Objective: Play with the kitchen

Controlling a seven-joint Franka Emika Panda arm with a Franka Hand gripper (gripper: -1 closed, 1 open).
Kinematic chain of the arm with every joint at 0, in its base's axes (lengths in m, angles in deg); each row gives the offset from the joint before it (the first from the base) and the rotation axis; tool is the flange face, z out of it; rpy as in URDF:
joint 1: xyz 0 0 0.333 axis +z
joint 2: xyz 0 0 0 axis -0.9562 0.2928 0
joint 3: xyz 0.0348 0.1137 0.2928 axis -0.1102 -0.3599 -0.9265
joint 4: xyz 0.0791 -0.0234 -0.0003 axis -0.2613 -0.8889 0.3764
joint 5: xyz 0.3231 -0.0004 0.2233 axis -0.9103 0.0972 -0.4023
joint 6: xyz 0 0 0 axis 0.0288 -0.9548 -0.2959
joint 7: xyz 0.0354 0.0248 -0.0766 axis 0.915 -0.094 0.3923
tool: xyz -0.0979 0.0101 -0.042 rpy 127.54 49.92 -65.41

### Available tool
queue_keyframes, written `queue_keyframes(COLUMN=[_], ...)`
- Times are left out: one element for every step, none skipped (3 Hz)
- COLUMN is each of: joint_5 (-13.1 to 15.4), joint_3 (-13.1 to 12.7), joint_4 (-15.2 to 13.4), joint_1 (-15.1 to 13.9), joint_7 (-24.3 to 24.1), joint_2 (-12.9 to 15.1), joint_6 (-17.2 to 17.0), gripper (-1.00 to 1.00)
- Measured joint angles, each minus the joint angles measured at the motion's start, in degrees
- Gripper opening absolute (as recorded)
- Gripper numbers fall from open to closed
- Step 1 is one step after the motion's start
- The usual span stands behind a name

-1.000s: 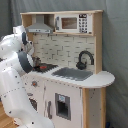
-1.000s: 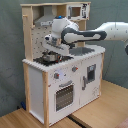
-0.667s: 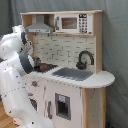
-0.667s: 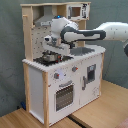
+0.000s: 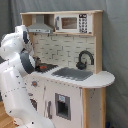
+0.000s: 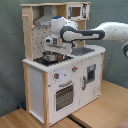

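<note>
I cannot tell how far my tool [image 6: 52,44] is open; in the second exterior view it hangs just above a dark pot [image 6: 48,57] sitting on the hob [image 6: 44,60], whose contents I cannot make out. The sink [image 5: 73,74] lies in the worktop beside the black faucet [image 5: 83,59]. My arm [image 6: 95,34] reaches in from the second exterior view's right, bent downward at the wrist under the grey hood [image 5: 41,27]. The kitchen [image 6: 60,75] stands on a wooden bench [image 6: 40,120].

No text, brand or number can be read on the kitchen [image 5: 75,75] in either exterior view; its microwave keypad [image 5: 83,23] perhaps carries marks, but illegibly.
</note>
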Motion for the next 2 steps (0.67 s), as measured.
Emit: queue_keyframes(joint_5=[0.0, -2.4], joint_3=[0.0, 0.0], joint_4=[0.2, 2.8], joint_1=[0.0, -0.8], joint_7=[0.2, 1.5], joint_2=[0.0, 0.6], joint_6=[-0.3, -4.8], gripper=[-1.0, -1.0])
